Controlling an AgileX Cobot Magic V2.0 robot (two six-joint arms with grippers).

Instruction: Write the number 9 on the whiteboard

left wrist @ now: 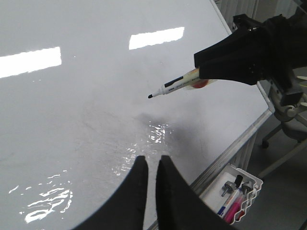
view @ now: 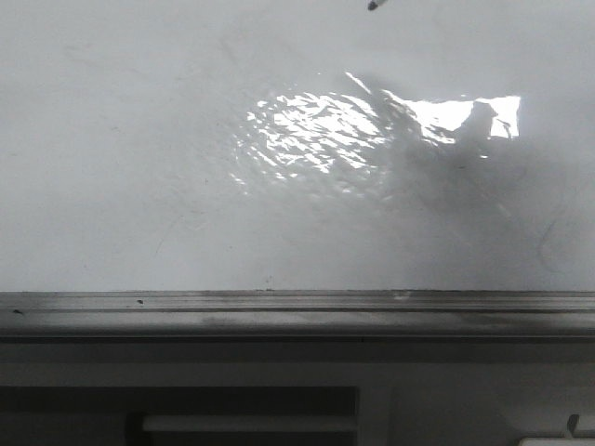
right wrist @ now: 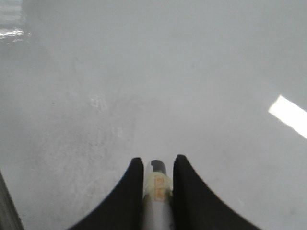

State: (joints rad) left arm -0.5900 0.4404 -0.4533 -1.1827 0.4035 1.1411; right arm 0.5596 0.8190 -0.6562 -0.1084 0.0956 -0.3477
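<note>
**Bringing the marker tip down to a blank board**

Holding a marker (left wrist: 180, 83) clamped between its two dark fingers, the right gripper (right wrist: 158, 165) is hanging above the whiteboard (view: 139, 167), with the black tip pointing toward the middle of the left wrist picture and clearly off the surface. In the front view only that tip (view: 373, 5) is showing, at the top edge right of centre. No black stroke is showing on the board in any view, only faint grey smudges and rippled glare, so the number 9 is not yet begun.

The left gripper (left wrist: 152, 165) is sitting at the bottom centre of its own picture, holding nothing, its fingers drawn almost together with a thin gap between them, above the board near its metal edge strip (view: 279, 302). A white basket of spare markers (left wrist: 235, 194) is hanging beside the board's edge at the lower right of that view.

To do this step well, I judge the tip should be coming down gently until it is just touching, as a hard press on the glossy surface could skid it or shift the marker in the grip. Starting the loop high leaves room for the long tail below. Keeping the pressure even through the whole stroke should be giving one unbroken line. The left arm should be staying clear of the writing area.
</note>
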